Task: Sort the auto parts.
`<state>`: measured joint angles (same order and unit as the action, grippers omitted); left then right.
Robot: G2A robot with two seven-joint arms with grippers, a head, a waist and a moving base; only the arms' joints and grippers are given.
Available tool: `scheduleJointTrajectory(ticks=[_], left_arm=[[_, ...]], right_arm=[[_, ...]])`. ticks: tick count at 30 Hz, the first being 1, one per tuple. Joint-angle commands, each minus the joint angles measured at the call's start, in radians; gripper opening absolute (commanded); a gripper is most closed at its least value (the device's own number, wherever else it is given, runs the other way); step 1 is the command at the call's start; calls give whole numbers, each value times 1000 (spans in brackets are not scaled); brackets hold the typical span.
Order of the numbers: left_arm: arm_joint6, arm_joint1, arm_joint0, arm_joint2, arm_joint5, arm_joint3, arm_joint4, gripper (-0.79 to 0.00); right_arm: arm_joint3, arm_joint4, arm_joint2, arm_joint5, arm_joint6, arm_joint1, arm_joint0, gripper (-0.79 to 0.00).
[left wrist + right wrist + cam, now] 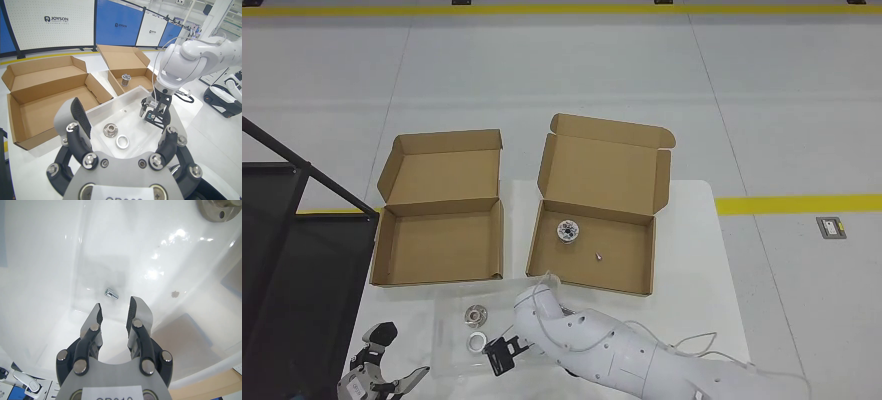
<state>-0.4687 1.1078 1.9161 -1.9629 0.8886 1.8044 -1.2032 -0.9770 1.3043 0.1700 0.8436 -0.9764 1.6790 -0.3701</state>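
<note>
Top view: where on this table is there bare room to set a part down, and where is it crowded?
The empty box has its whole floor bare. The second box is free along its walls, around the knurled part and screw. The tray is crowded: hub, ring, bolt, right tool.

Ahead of the right gripper (115, 303), the floor of the tray (47, 247) lies bare up to the bolt (111, 294); a tray wall rises, it seems, to the bolt's left.
</note>
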Motion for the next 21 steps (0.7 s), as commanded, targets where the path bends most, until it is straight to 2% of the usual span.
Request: scheduleJointTrajectory(ticks=[1,7,21], left_arm=[[0,0,0,0,0,0,0,0],[0,0,0,0,0,0,0,0],[0,0,0,0,0,0,0,0]], right_arm=[[-3,1,0,3,3,-1,0,-480],[20,15,0,34,33,5,-1,-502],[118,58,0,82,82,52,-4,-511]])
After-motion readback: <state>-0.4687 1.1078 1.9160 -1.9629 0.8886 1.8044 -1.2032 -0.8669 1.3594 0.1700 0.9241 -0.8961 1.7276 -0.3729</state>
